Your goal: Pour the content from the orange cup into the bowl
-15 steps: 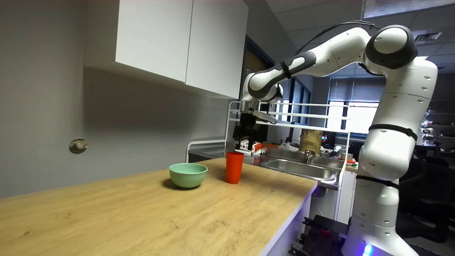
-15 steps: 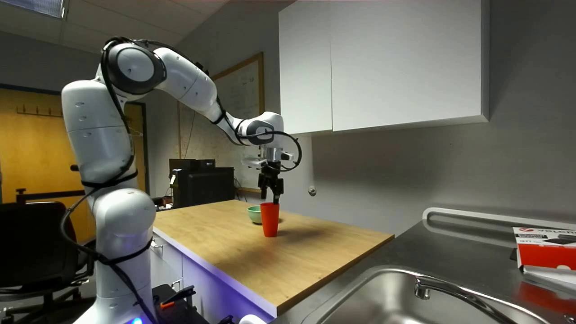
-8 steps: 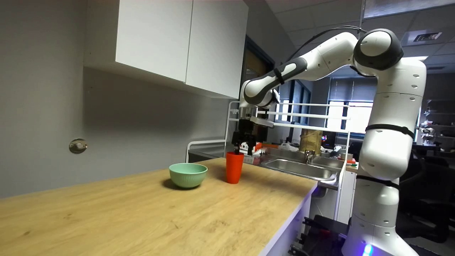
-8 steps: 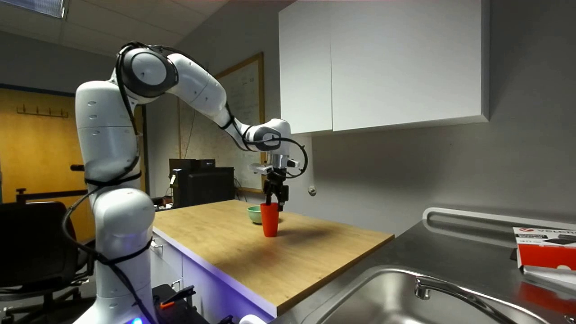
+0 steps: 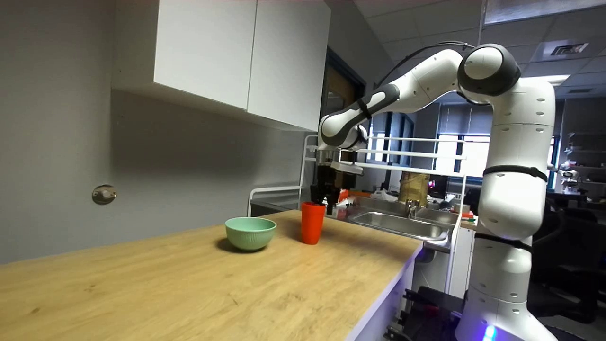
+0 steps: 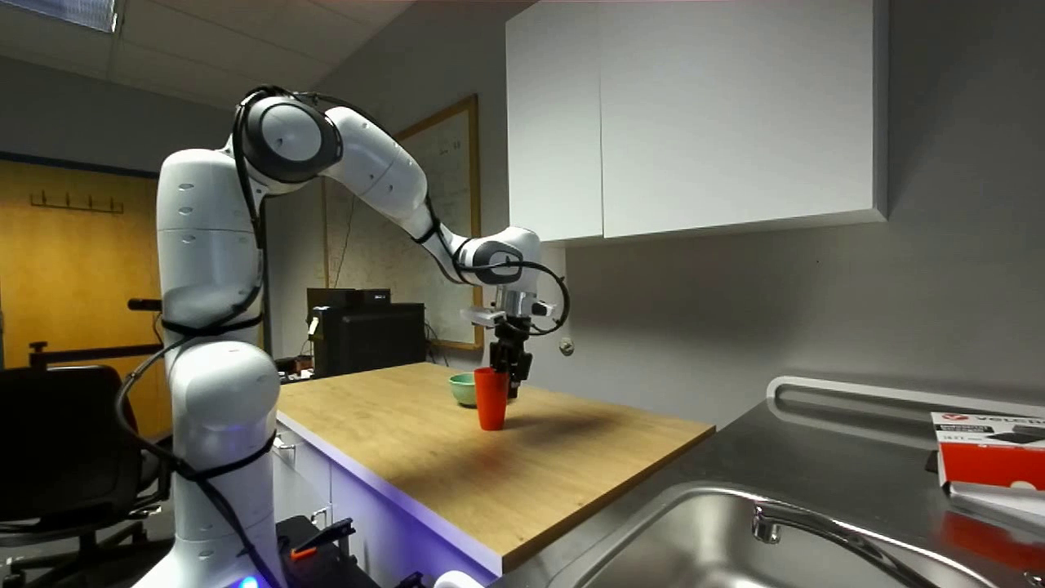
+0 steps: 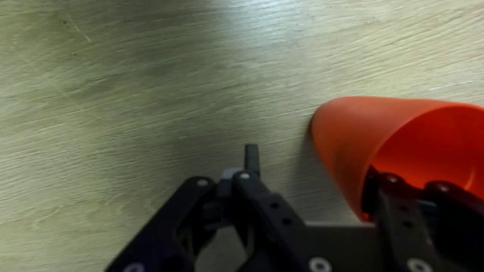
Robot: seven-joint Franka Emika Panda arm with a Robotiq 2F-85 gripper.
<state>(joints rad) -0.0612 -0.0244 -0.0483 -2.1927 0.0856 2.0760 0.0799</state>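
Note:
The orange cup (image 5: 312, 225) stands upright on the wooden counter in both exterior views (image 6: 491, 402). In the wrist view the cup (image 7: 346, 139) is at the right, partly cut off; I cannot make out contents. The pale green bowl (image 5: 251, 235) stands beside the cup; in an exterior view the bowl (image 6: 460, 390) is partly behind it. The bowl is out of the wrist view. My gripper (image 7: 312, 166) is open and pointing down. One finger is inside the cup's mouth against the wall; the other is outside, apart from the cup, over the counter.
The wooden counter (image 5: 165, 293) runs along the wall. White cabinets (image 5: 227, 52) hang above it. A steel sink (image 6: 694, 490) with a faucet lies beyond the counter's end. A red-and-white box (image 6: 992, 453) lies near the sink.
My gripper has come down and shifted slightly, so one finger has gone from above the rim into the cup. The cup has barely moved; the bowl has not.

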